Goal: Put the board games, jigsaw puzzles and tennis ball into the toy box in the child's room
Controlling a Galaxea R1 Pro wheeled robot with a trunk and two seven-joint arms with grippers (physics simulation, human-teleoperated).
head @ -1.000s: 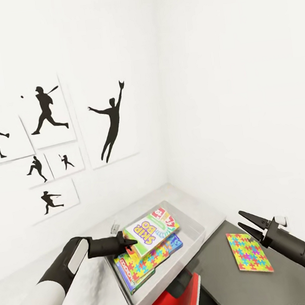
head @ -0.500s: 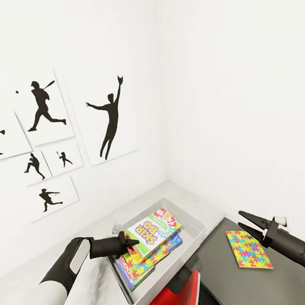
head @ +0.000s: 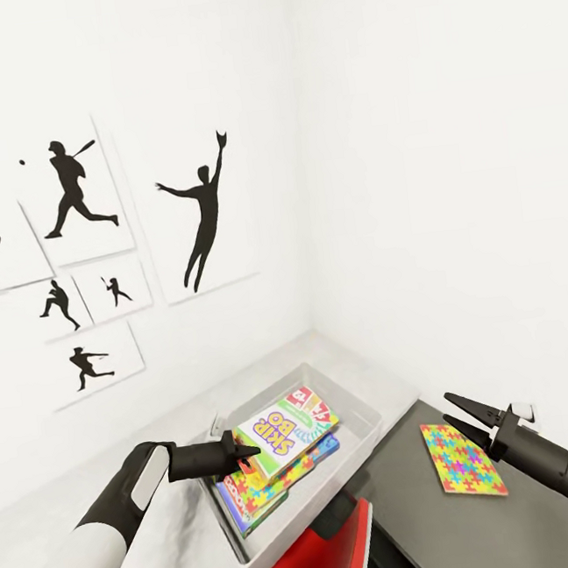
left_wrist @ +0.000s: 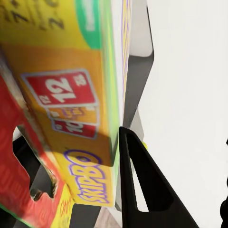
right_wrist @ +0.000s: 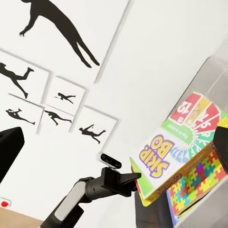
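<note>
Jaws of our left gripper [head: 243,453] are pinching the Skip-Bo box [head: 285,425] at its near edge, w/ the box tilted over the toy box [head: 363,416] on the table [head: 72,511]. Right gripper [head: 463,413] jaws are standing apart, holding nothing, near the puzzle [head: 463,459] lying on the dark cabinet [head: 416,516]. Another puzzle [head: 265,489] and more game boxes are already lying inside. We're guessing the good way is lowering Skip-Bo flat on the pile, then letting go slowly, so it isn't sliding over the rim. Puzzle on the cabinet is waiting next.
</note>
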